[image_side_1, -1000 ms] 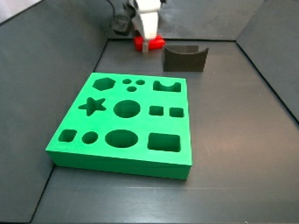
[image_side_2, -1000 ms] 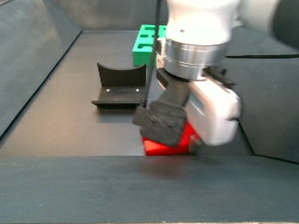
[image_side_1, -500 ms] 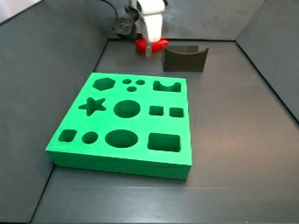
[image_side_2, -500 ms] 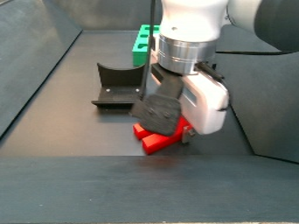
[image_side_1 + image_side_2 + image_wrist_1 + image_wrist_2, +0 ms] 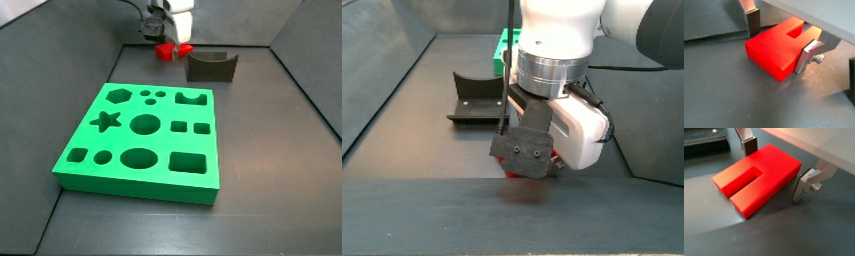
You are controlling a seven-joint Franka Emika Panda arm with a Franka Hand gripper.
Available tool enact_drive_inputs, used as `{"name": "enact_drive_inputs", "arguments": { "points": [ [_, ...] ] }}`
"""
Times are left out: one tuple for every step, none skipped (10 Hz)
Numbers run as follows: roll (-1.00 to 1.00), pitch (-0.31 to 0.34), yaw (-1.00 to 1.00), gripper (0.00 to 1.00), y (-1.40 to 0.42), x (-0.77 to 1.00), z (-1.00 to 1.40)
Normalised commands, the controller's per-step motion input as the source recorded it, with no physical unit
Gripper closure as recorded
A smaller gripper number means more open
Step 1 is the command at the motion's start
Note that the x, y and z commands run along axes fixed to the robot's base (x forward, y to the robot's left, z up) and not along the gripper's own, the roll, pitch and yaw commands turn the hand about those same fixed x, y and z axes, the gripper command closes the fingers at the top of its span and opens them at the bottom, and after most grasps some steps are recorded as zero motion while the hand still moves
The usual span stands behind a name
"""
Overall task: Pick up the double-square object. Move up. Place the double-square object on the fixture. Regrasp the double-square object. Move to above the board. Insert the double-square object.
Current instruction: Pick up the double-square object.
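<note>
Red plastic fills both wrist views: the double-square object (image 5: 777,47) sits between the gripper's (image 5: 781,37) two silver fingers (image 5: 751,21), its slot and two square prongs plain to see (image 5: 747,178). One finger plate presses against a flank of the block; whether the opposite plate touches it cannot be told for certain, but the jaws are still wide open around the piece. In a side view the block (image 5: 171,44) lies under the gripper (image 5: 170,36) at the far end of the enclosure, just beside the dark fixture (image 5: 211,66) and beyond the green board (image 5: 144,138). From the opposite side, the white arm hides nearly all of the piece (image 5: 520,176), with the fixture (image 5: 478,96) behind it.
</note>
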Motion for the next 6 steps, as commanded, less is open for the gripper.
{"name": "enact_drive_inputs", "arguments": {
  "points": [
    [0.00,0.000,0.00,0.00,0.00,0.00,0.00],
    [0.00,0.000,0.00,1.00,0.00,0.00,0.00],
    [0.00,0.000,0.00,1.00,0.00,0.00,0.00],
    [0.00,0.000,0.00,1.00,0.00,0.00,0.00],
    [0.00,0.000,0.00,1.00,0.00,0.00,0.00],
    [0.00,0.000,0.00,1.00,0.00,0.00,0.00]
  ]
}}
